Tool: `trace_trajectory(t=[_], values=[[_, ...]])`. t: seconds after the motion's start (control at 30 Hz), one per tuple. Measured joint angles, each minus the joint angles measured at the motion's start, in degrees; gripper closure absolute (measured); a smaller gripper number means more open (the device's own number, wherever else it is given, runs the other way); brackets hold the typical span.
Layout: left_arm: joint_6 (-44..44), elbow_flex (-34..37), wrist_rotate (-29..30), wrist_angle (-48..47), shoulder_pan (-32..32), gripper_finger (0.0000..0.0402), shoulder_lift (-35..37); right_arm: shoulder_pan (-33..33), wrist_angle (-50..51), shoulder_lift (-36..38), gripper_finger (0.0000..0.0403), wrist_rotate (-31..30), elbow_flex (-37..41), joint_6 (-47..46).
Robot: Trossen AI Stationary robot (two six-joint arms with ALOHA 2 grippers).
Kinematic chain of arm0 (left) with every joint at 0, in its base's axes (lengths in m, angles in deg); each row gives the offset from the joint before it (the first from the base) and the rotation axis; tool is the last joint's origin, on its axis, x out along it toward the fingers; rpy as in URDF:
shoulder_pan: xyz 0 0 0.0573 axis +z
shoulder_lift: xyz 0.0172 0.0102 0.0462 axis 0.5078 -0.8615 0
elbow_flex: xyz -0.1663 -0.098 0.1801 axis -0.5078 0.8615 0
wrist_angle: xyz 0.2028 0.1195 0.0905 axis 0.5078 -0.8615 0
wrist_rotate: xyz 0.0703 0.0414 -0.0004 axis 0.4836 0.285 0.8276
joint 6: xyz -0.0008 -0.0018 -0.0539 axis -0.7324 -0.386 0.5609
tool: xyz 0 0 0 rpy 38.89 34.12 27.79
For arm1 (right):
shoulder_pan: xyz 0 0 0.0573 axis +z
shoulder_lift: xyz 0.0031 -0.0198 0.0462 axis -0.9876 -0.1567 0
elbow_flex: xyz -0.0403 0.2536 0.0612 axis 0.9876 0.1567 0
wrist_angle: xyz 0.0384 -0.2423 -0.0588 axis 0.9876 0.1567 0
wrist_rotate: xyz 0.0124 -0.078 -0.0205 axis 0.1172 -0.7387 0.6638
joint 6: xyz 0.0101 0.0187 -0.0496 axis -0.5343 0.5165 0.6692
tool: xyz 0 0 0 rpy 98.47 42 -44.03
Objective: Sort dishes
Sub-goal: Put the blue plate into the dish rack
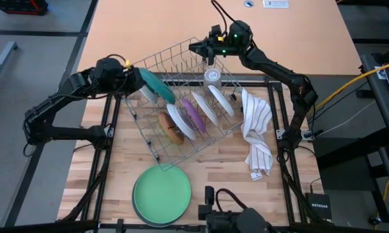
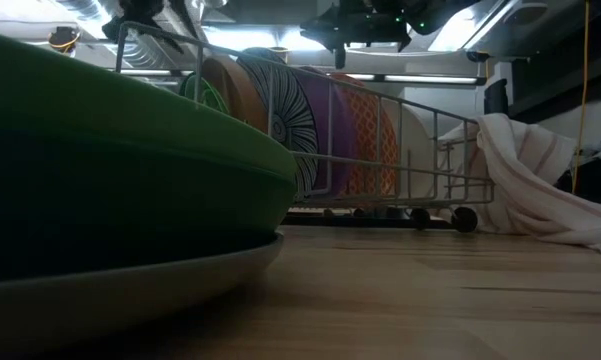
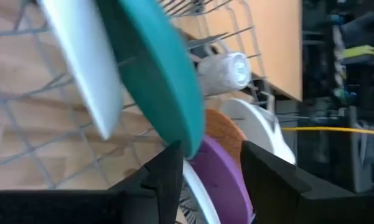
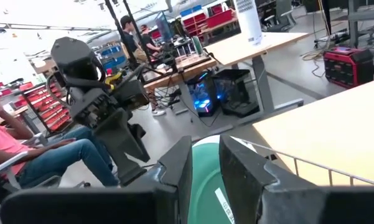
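Observation:
A grey wire rack (image 1: pixel 175 55) stands askew mid-table, with brown (image 1: pixel 171 127), white (image 1: pixel 181 121), purple (image 1: pixel 194 113) and more white dishes on edge in it. A teal plate (image 1: pixel 156 84) leans at its left end against a white plate (image 1: pixel 145 95). My left gripper (image 1: pixel 131 72) is open at the teal plate's upper rim (image 3: pixel 174 118); the rim is beside one finger (image 3: pixel 168 177), not between the two. My right gripper (image 1: pixel 195 46) is open by a narrow gap (image 4: pixel 205 163), above the rack's far corner. A green plate (image 1: pixel 162 193) lies on a grey plate (image 2: pixel 130 290) at the near edge. My left gripper: the teal plate's rim (image 3: pixel 185 142) ends right at the tip of one finger, and I cannot tell whether they touch. My right gripper: its fingers hide the rack's far rim (image 4: pixel 311 165) where it runs under them, and I cannot tell whether they touch it.
A clear glass (image 1: pixel 211 76) lies in the rack's far part. A white striped cloth (image 1: pixel 255 129) lies crumpled to the right of the rack. People sit beyond the table in the right wrist view (image 4: pixel 43 155). No bare wood shows between the rack's near corner and the green plate.

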Motion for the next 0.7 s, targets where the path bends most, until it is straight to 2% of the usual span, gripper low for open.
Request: trace_trajectory(t=[0.43,0.7], values=[[1.3,0.0,2.8,-0.7,2.1,0.0251,-8.5,0.1,1.7,0.0,0.0317,0.5,0.0,0.0],[0.7,0.0,2.8,9.3,4.6,0.0263,-10.7,0.1,1.7,0.0,0.0317,0.5,0.0,0.1]])
